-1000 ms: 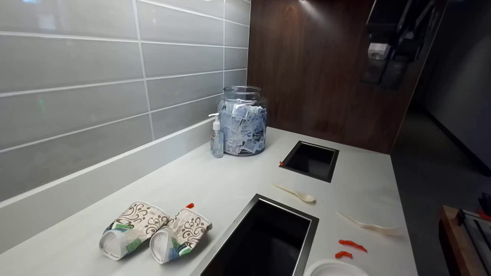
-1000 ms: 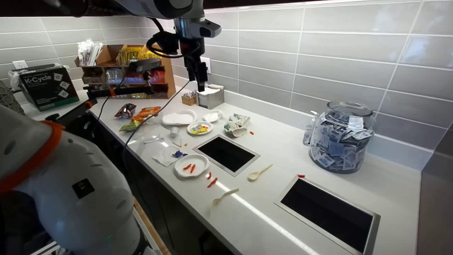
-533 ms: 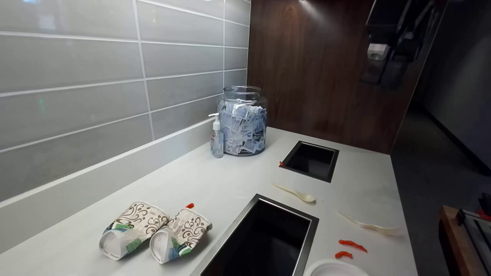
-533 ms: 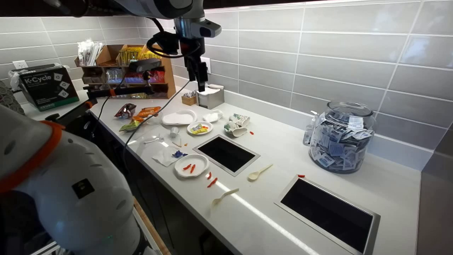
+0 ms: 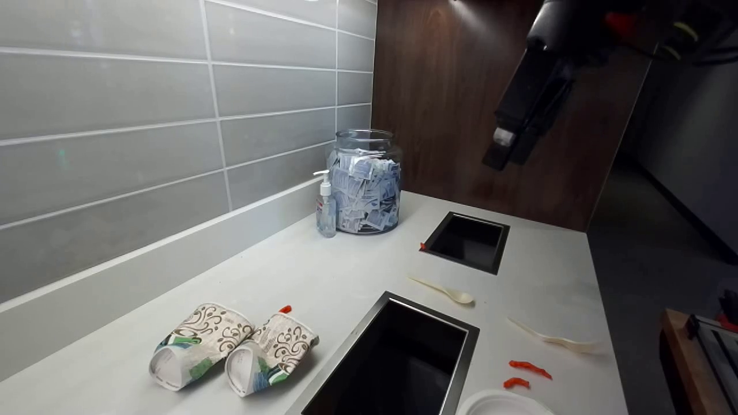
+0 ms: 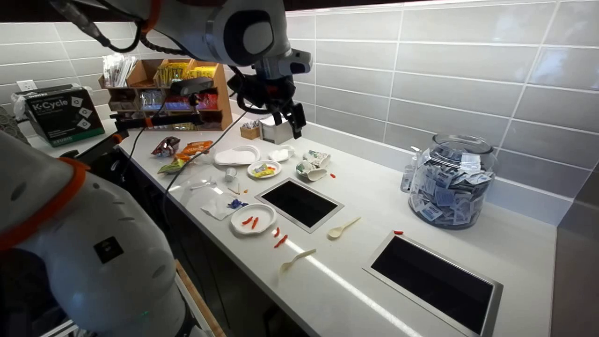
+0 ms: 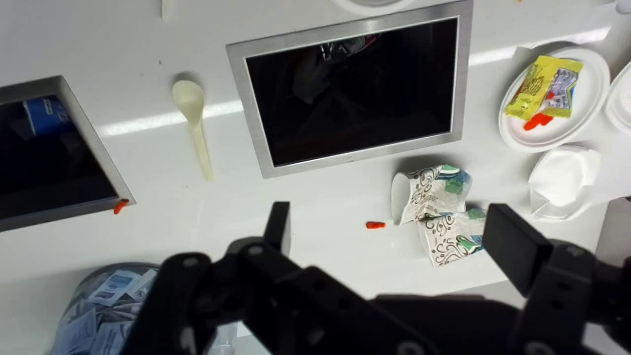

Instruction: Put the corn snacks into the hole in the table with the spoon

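Gripper point(image 5: 508, 158): it had come lower in an exterior view at the upper right, where it was already in frame half a second before; in the wrist view its fingers point(image 7: 515, 246) stood wide apart with nothing held between them.
Arm point(image 6: 252, 42): farther right and lower than before in an exterior view, it reached in from the left, bent so that the fingers slanted down, well above the counter point(image 6: 374, 196).
Corn snacks point(image 7: 375, 225): unmoved; two lay on the near plate point(image 6: 266, 216), two on the counter just beside it, one beside the paper cups point(image 5: 207, 334), one at the far corner of the right hole point(image 6: 430, 281).
Far spoon point(image 7: 191, 106): lay unmoved between the left hole point(image 6: 299, 202) and the right hole.
Near spoon point(image 6: 287, 266): unmoved too, lay toward the counter's near edge.
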